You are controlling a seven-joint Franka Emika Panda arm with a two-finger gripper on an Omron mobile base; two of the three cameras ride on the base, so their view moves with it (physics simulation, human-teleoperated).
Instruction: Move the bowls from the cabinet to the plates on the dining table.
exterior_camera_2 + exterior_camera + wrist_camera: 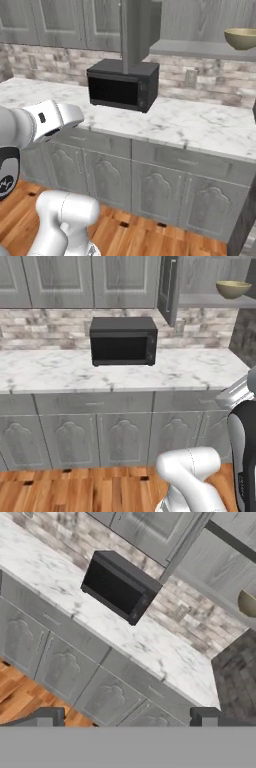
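A tan bowl sits on the open cabinet's shelf, above the counter's right end. The claw, jaws apart and empty, should rise level with the rim before closing.

The arm was glossy white with rounded segments and dark joints; a black band carried a small white marking.

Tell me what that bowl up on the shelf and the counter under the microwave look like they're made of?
The bowl looks like glazed ceramic: olive-tan outside, paler inside, with a smooth sheen. The counter looks like polished marble, white with grey veins, though it could be an imitation. The microwave on it seems matte black metal or plastic with a dark glass door.
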